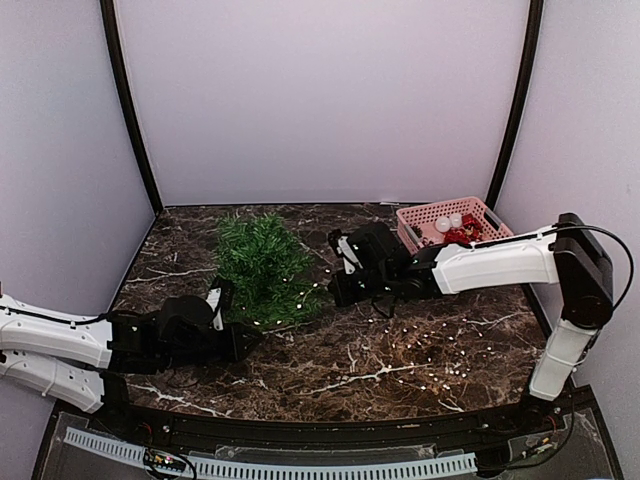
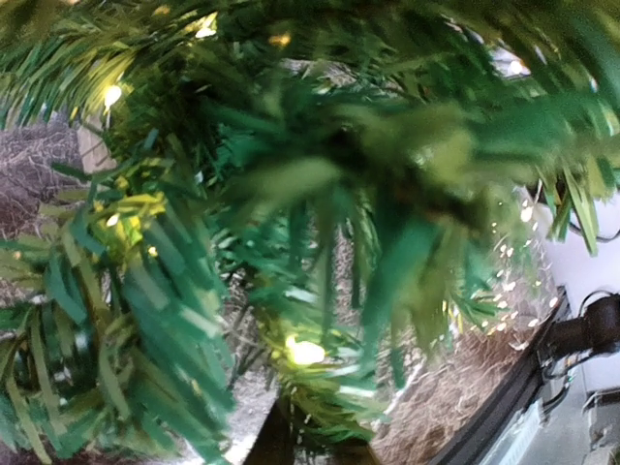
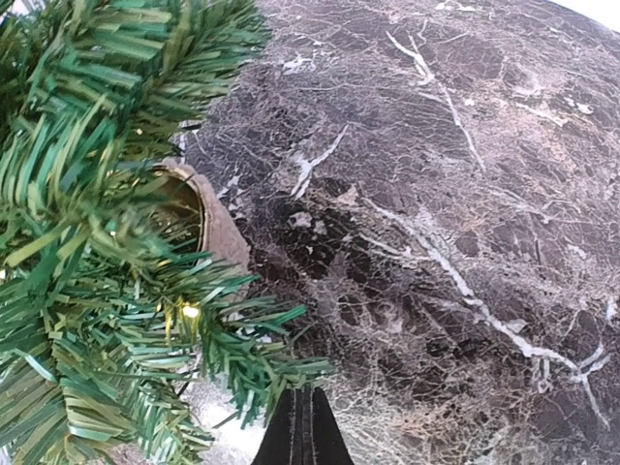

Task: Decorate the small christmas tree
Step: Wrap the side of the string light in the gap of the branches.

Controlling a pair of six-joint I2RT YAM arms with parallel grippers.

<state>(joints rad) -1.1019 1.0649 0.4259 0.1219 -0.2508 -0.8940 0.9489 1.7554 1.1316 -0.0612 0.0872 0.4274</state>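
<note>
From the top camera, the small christmas tree (image 1: 264, 262) stands on the dark marble table (image 1: 330, 385) between the 2 grippers. The left gripper (image 1: 245, 340) is raised above the table at the tree's near-left side, its tips reaching in among the branches. The right gripper (image 1: 335, 288) sits just beside the tree's right flank, with the tree directly ahead of its tips. Behind that gripper and off to the arm's right is a pink basket (image 1: 478, 212) holding red ornaments (image 1: 462, 235) and 2 pale balls (image 1: 448, 222). A strand of tiny lights (image 1: 425, 362) lies scattered over the table on the near side of the right gripper.

In the left wrist view, green branches fill nearly the whole frame right in front of the camera, with several lit bulbs (image 2: 304, 352) among the needles. Only a dark, blurred shape shows at the bottom edge, possibly a finger, so I cannot tell whether the left jaws are apart or pinching a branch.

In the right wrist view, the right gripper's fingers form 1 narrow dark wedge with no gap between them: closed. The tree fills the left side, its needles touching the fingertips, and its brown base (image 3: 221, 231) sits ahead and left of them.
</note>
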